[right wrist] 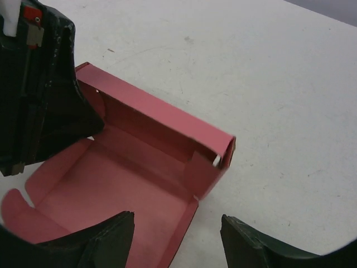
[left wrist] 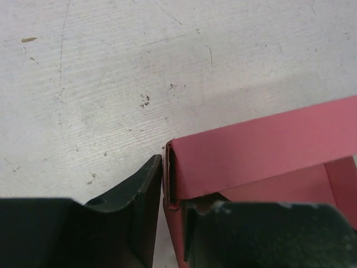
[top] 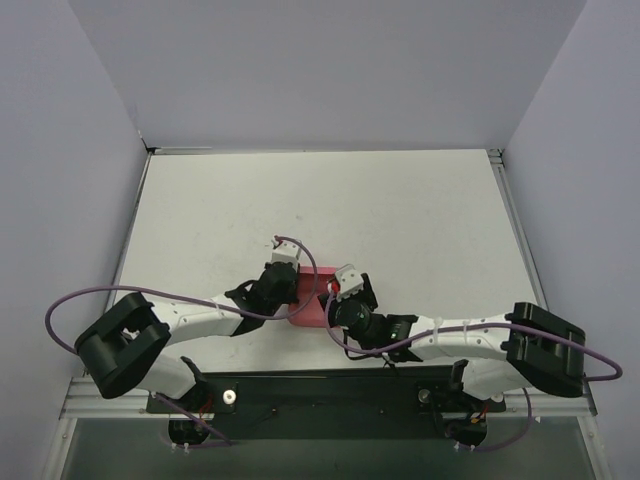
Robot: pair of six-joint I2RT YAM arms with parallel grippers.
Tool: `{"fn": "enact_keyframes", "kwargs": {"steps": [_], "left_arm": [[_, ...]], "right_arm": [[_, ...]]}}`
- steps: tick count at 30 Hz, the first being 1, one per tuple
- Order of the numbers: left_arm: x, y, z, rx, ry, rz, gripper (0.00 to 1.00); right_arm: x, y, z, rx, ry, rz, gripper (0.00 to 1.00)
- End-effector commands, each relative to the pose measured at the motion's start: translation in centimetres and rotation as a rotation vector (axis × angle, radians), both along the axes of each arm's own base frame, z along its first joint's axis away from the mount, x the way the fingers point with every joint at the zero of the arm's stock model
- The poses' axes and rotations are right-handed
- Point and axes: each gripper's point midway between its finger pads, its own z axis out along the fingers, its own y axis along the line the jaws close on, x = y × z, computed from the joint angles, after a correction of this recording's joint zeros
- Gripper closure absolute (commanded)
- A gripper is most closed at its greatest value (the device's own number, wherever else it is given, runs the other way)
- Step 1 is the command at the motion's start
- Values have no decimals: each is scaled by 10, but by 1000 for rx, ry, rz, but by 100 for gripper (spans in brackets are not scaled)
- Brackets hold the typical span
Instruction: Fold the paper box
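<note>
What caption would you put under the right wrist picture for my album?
Half-folded pink paper box on the white table, one long wall standing, the right hand open near its corner.

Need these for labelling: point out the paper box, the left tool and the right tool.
paper box [right wrist: 111, 184], right wrist view, on its inner floor panel.
left tool [left wrist: 173, 187], left wrist view, midway between its fingertips.
right tool [right wrist: 178, 223], right wrist view, midway between its fingertips.

I see the paper box [top: 306, 311] on the table [top: 400, 220], one corner wall between my left gripper's [left wrist: 174, 190] fingers. Its other end lies below my right gripper [right wrist: 175, 226].
</note>
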Motion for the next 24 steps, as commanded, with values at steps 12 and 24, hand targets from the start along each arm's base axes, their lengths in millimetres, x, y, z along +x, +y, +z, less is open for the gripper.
{"fn": "enact_keyframes", "kwargs": {"steps": [12,24], "left_arm": [[1,-13,27,-51,-42,-115,28],[-24,9,43,-85,-54,-144,16]], "right_arm": [[1,-37,9,182,178,-59,30],[14,-26,1,199,176,99,37]]}}
